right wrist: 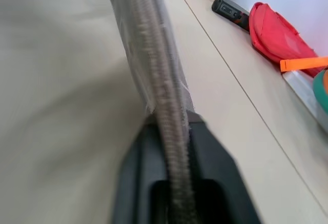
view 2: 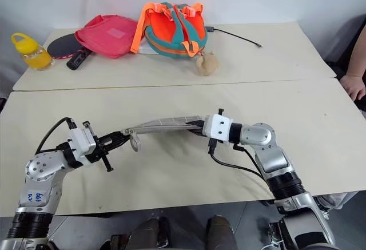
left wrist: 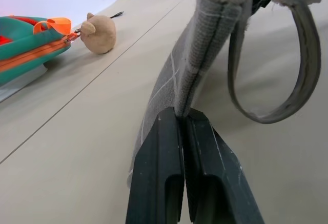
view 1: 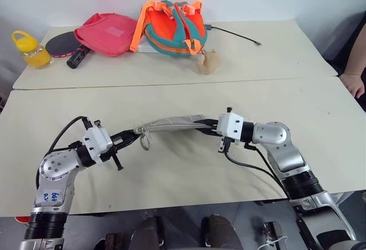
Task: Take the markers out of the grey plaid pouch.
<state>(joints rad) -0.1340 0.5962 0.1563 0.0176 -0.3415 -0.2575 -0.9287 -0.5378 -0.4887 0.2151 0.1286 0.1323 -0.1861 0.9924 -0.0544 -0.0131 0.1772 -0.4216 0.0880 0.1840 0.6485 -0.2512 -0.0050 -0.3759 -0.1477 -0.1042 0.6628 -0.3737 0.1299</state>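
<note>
Both arms hold the grey plaid pouch (view 1: 171,124) stretched in the air above the near table (view 1: 189,187). The left gripper (view 1: 135,135) pinches the end with the loop (left wrist: 279,70); the right gripper (view 1: 201,125) clasps the other end.

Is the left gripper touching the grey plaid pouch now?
Touching. In the left wrist view, the left gripper has its two black fingers pressed together on the edge of the grey plaid pouch, beside its loop.
</note>
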